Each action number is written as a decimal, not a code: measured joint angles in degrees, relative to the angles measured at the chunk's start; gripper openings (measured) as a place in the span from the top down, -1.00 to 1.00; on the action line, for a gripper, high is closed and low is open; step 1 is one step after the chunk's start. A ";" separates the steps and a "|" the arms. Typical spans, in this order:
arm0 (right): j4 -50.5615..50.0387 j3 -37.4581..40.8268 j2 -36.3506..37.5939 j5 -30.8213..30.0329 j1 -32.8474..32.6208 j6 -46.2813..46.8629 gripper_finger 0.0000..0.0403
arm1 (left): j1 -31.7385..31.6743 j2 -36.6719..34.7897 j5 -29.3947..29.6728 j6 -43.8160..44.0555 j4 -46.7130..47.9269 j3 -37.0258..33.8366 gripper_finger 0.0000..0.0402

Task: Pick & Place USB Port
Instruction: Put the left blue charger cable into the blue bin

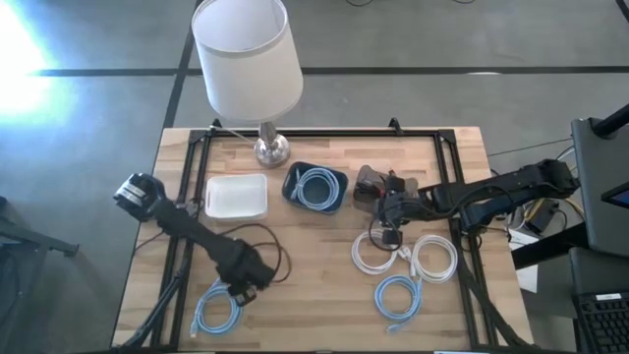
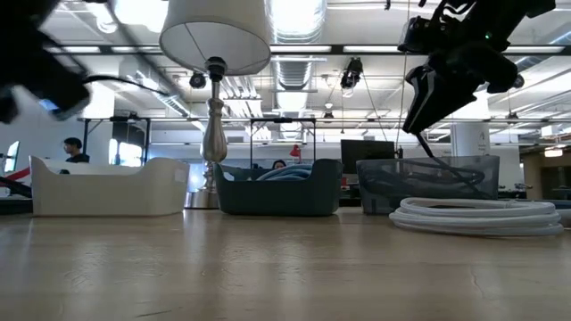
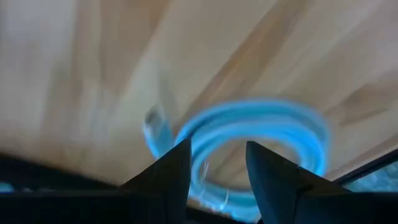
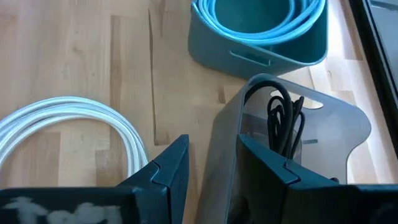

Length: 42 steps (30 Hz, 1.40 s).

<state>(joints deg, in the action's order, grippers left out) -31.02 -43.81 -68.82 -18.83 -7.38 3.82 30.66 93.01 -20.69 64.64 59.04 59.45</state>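
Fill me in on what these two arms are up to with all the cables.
The left gripper hangs open above a coiled blue cable at the table's front left. The right gripper is open and empty beside the clear bin holding a black cable. One blue cable already lies in the dark blue bin; the white bin looks empty. White coils remain on the table.

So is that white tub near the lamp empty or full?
Empty: the white tub shows only its bare white floor from above, while the blue bin beside it holds a coiled blue cable.
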 joint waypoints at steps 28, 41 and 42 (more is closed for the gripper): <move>0.37 0.00 -0.20 1.33 0.02 0.00 0.38 | 10.48 -0.28 3.59 17.08 -10.01 -10.95 0.53; 14.70 0.00 -0.22 1.33 0.24 0.00 0.36 | 9.49 -1.07 19.15 16.05 -11.77 -6.53 0.83; 17.57 0.00 -0.22 1.33 0.24 0.00 0.36 | 9.26 -1.07 21.44 15.79 -11.69 -5.67 0.83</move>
<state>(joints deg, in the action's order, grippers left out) -13.45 -43.81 -69.04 -17.50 -7.14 3.81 39.93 91.94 0.75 80.44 47.35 53.78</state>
